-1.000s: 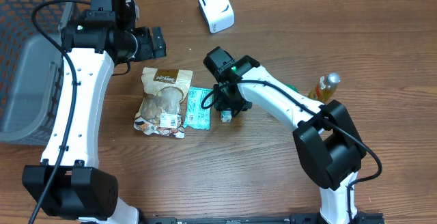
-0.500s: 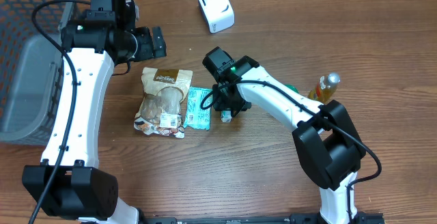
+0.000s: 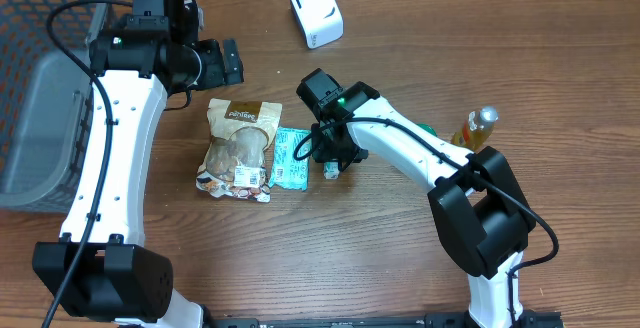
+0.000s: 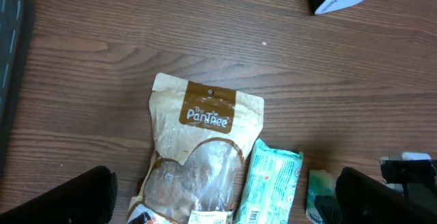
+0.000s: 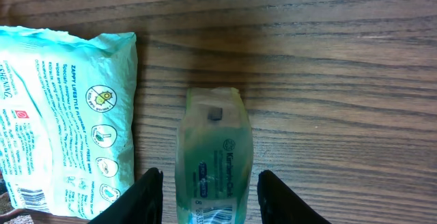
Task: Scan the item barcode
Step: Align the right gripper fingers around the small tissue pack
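A small green translucent packet [image 5: 215, 149] lies flat on the wooden table, its barcode facing up at the near end. My right gripper [image 5: 212, 203] stands open low over it, one finger on each side with a gap to the packet on both. In the overhead view this gripper [image 3: 330, 160] covers most of the packet [image 3: 328, 171]. The white scanner [image 3: 316, 11] stands at the back of the table. My left gripper [image 3: 215, 63] hangs wide open and empty, high above the table's left side; from its wrist view the gripper [image 4: 222, 203] looks down on the items.
A brown snack pouch [image 3: 238, 146] and a teal tissue pack [image 3: 292, 158] lie just left of the packet. A grey basket [image 3: 40, 88] fills the left edge. An amber bottle [image 3: 478, 128] stands at the right, beside the right arm.
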Robot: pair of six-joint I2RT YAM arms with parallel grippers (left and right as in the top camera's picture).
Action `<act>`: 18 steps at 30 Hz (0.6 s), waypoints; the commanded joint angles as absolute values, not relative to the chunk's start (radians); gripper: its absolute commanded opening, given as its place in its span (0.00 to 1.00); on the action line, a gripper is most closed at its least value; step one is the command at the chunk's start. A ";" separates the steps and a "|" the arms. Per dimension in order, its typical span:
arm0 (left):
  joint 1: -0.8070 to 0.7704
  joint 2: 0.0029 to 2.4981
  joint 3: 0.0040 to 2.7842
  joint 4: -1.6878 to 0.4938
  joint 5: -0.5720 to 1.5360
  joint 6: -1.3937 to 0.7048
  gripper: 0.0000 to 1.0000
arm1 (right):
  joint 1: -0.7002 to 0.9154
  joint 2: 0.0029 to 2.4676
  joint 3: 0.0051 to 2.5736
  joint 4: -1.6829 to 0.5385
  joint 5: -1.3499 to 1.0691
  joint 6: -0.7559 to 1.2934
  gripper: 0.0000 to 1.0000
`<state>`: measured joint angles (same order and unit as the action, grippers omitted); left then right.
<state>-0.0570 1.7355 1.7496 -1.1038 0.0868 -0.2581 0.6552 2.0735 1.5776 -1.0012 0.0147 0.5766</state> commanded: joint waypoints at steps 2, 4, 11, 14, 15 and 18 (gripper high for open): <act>-0.054 1.737 1.763 -1.103 0.097 -0.247 1.00 | 0.661 2.089 1.570 -0.996 0.022 0.580 0.42; -0.054 1.737 1.763 -1.103 0.097 -0.247 1.00 | 0.661 2.090 1.570 -0.996 0.022 0.580 0.42; -0.054 1.737 1.763 -1.103 0.097 -0.247 1.00 | 0.661 2.090 1.531 -0.962 0.020 0.581 0.42; -0.054 1.737 1.763 -1.103 0.097 -0.247 1.00 | 0.662 2.090 1.506 -0.944 0.018 0.580 0.42; -0.054 1.737 1.763 -1.103 0.097 -0.247 1.00 | 0.662 2.090 1.505 -0.947 0.018 0.580 0.41; -0.054 1.737 1.763 -1.103 0.097 -0.247 1.00 | 0.659 2.089 1.507 -0.947 0.018 0.580 0.42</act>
